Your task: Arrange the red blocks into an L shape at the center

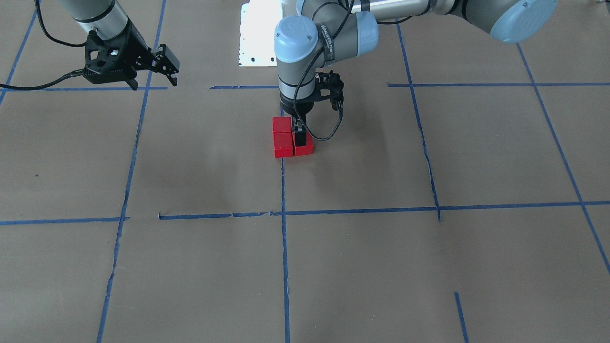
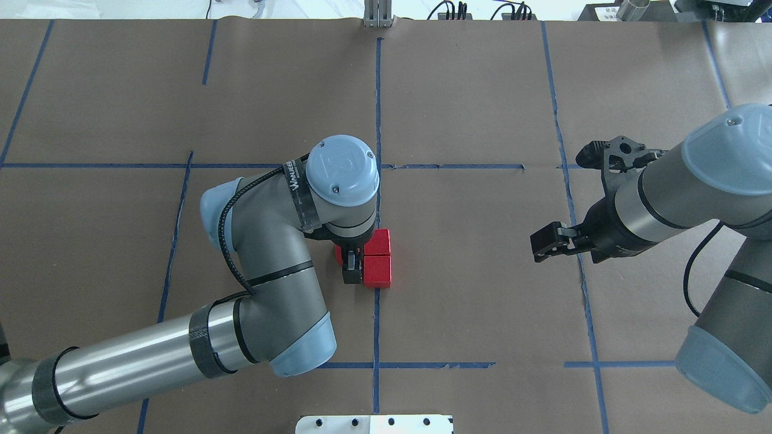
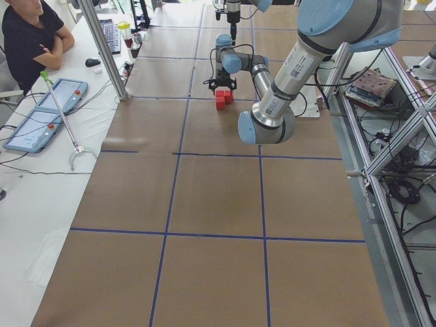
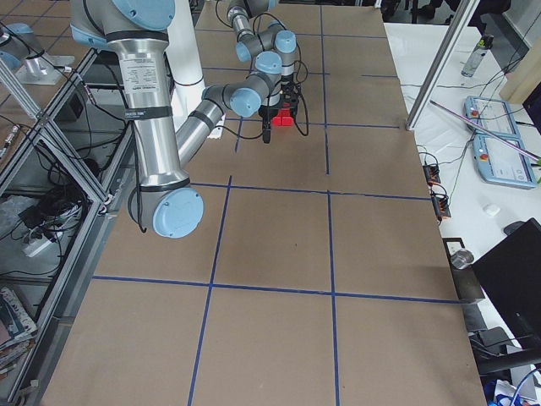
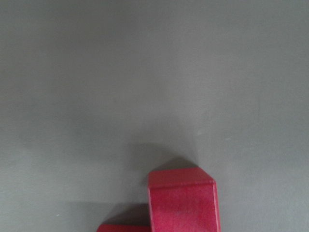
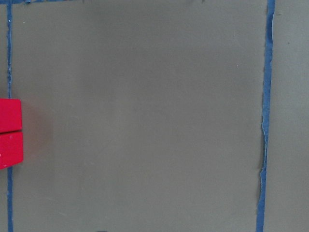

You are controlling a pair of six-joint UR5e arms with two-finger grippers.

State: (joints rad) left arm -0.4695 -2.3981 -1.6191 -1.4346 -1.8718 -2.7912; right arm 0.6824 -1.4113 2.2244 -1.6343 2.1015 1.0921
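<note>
Three red blocks sit touching in an L at the center (image 2: 422,253), beside the long blue tape line. In the front view two lie in a column (image 1: 282,125) (image 1: 283,145), and the third (image 1: 307,147) lies beside the nearer one. In the overhead view two blocks (image 2: 379,241) (image 2: 378,271) show, and the third is mostly hidden under my left gripper (image 2: 351,265). That gripper stands upright, low over the table, open just above the third block. My right gripper (image 2: 546,244) hovers open and empty, well off to the side. The right wrist view shows two blocks (image 6: 9,133) at its left edge.
A white base plate (image 2: 374,425) lies at the table's near edge, by the robot. Blue tape lines (image 2: 377,319) cross the brown paper in a grid. An operator (image 3: 30,34) sits at a side desk beyond the table.
</note>
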